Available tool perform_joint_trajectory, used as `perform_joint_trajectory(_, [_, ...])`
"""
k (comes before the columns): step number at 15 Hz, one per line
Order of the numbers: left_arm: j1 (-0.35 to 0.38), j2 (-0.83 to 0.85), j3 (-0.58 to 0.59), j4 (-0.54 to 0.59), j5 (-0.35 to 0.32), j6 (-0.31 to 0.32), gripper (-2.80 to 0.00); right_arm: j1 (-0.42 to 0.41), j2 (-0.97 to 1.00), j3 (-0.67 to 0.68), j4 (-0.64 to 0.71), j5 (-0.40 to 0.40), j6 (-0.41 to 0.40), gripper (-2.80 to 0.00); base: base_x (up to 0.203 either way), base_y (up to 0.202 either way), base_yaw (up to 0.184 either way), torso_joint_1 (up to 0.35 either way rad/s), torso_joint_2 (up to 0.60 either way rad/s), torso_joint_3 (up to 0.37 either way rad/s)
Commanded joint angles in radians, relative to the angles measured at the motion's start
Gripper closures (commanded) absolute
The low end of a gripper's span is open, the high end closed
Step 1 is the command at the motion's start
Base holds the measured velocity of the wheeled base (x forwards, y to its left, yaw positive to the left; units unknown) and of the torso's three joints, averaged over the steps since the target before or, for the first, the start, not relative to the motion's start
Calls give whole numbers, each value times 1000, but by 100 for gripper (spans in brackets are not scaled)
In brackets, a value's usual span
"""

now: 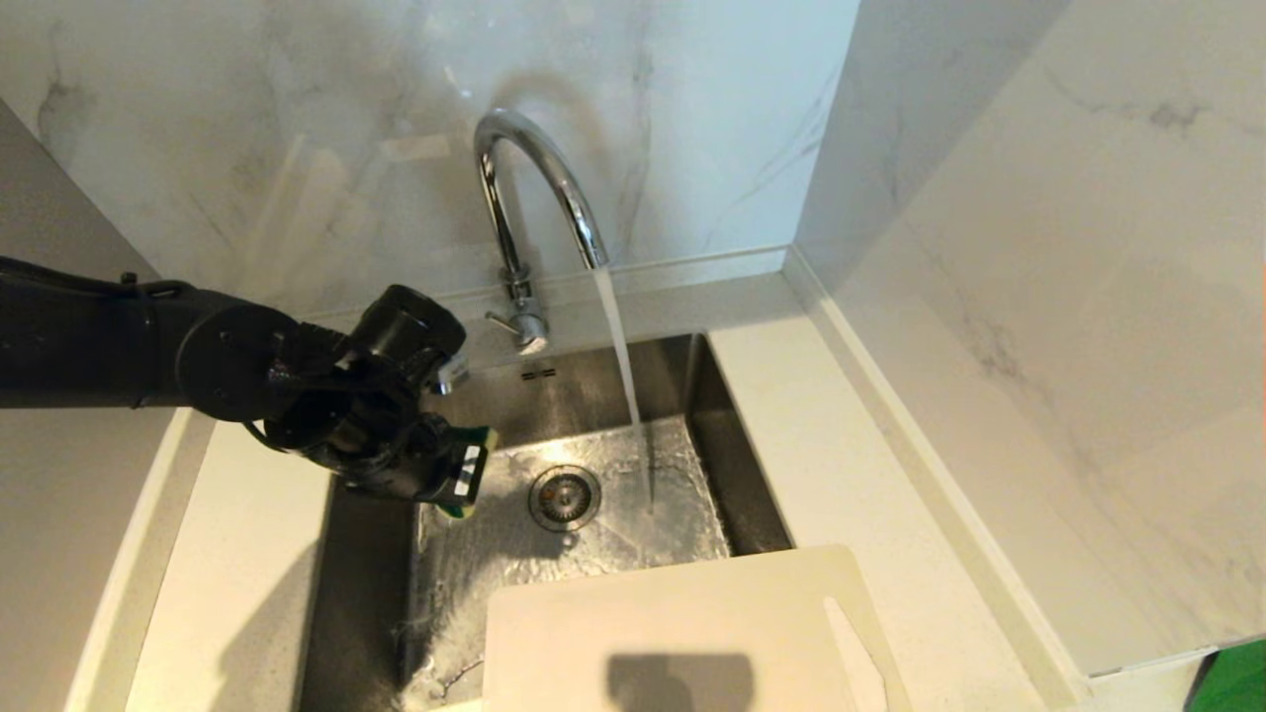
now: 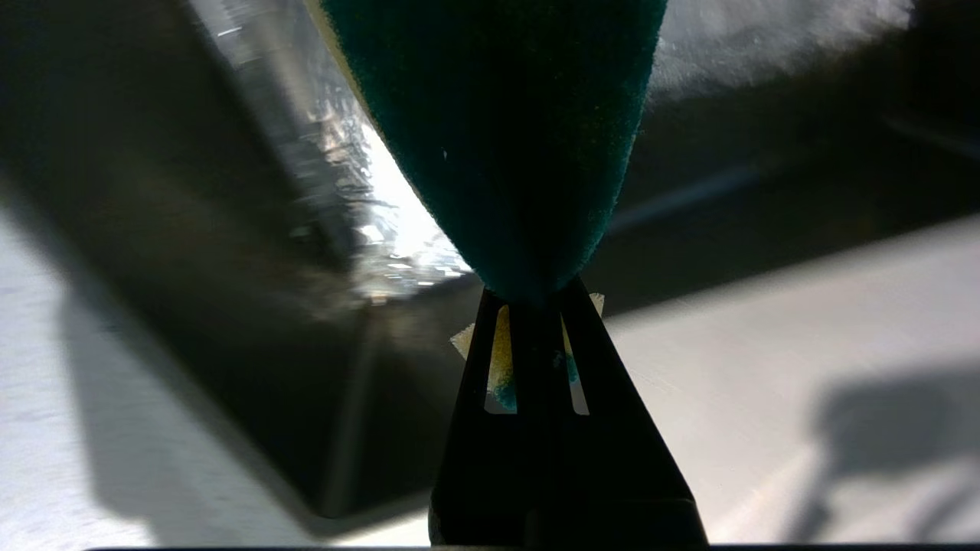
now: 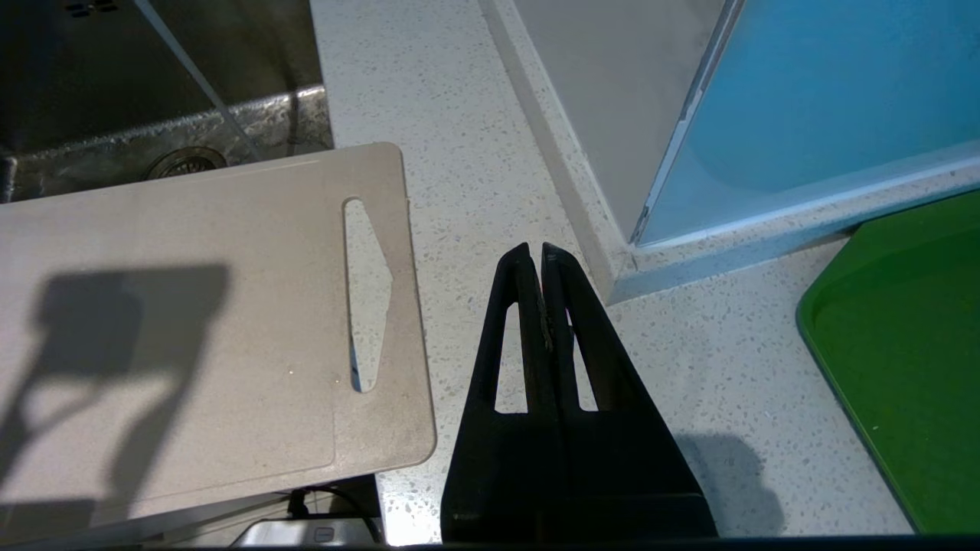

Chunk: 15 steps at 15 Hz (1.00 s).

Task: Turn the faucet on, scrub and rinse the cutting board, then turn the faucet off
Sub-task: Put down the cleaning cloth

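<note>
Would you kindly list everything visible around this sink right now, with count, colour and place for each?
faucet: one, shiny chrome, at the back of the sink, water running from its spout
sink: one, steel, set into the counter, wet floor with a round drain
cutting board: one, cream white, lying over the sink's near right edge and the counter, handle slot on its right
sponge: one, green and yellow, held over the sink's left side
counter: one, pale speckled, around the sink
tray: one, green, on the counter far right
left hand: one, black, shut on the sponge
right hand: one, black, shut and empty, above the counter right of the board
</note>
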Motion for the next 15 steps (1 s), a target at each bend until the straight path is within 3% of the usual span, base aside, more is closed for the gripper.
perform_joint_trajectory(1, [137,48,-7,6,-1,-3,0,-1,1,0,0,0,0,0,0,0,0,0,0,0])
perform_joint_trajectory(5, [330,42,-18,87,-5,25,0,1,1,0,0,0,0,0,0,0,0,0,0,0])
perform_joint_trajectory(10, [490,19,5,125,-4,17,0,1,2,0,0,0,0,0,0,0,0,0,0,0])
perform_joint_trajectory(11, [515,17,9,131,-4,19,-280,1,0,0,0,0,0,0,0,0,0,0,0,0])
perform_joint_trajectory(15, [560,35,11,130,-2,57,-280,0,0,0,0,0,0,0,0,0,0,0,0,0])
